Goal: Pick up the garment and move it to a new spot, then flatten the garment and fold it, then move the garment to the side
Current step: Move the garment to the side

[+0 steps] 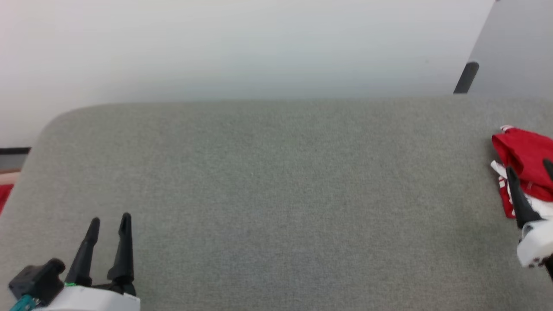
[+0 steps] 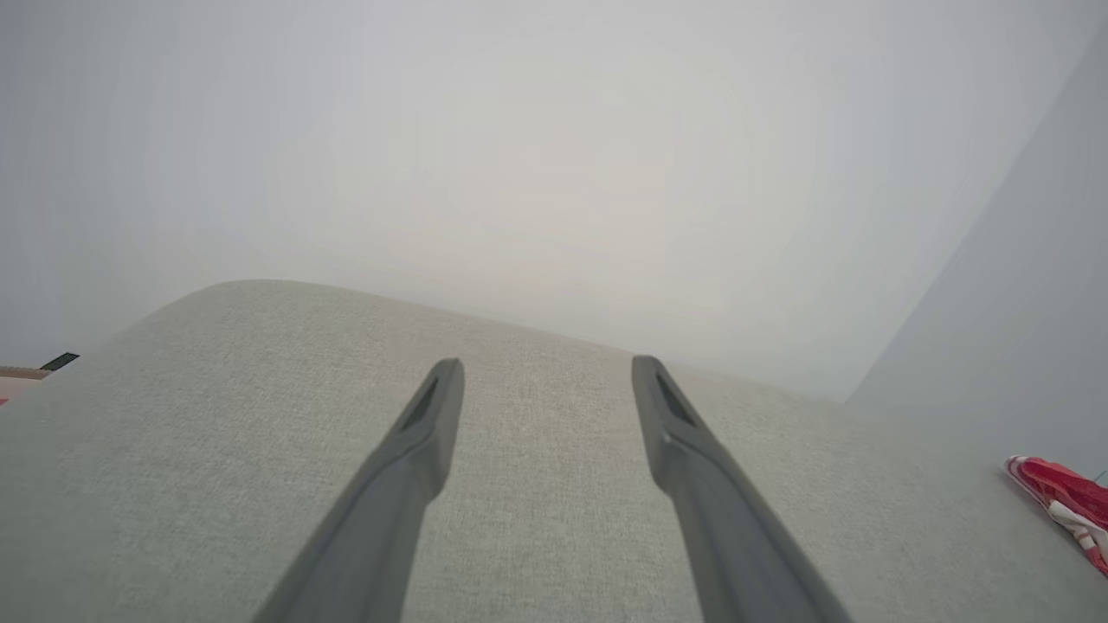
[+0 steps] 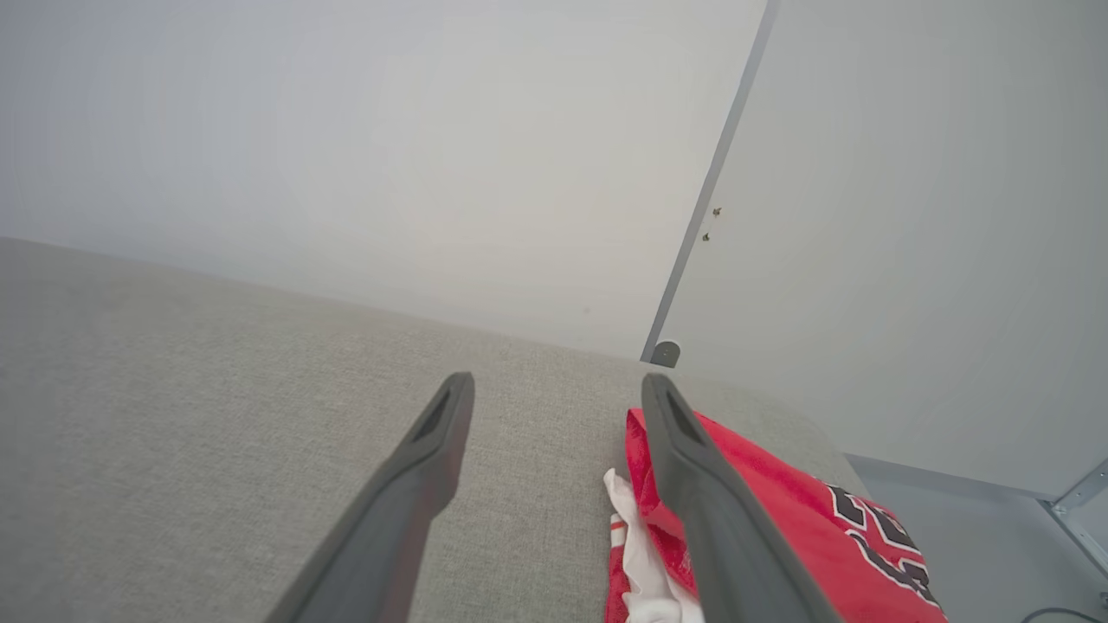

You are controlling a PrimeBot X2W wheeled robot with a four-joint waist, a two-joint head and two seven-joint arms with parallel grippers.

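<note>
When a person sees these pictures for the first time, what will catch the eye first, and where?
The crumpled red jersey garment with white parts stands out at the far right edge of the wide grey fabric surface, with black-and-white lettering in the right wrist view. The right gripper is open at it; the left gripper is open at the head view's lower left.
</note>
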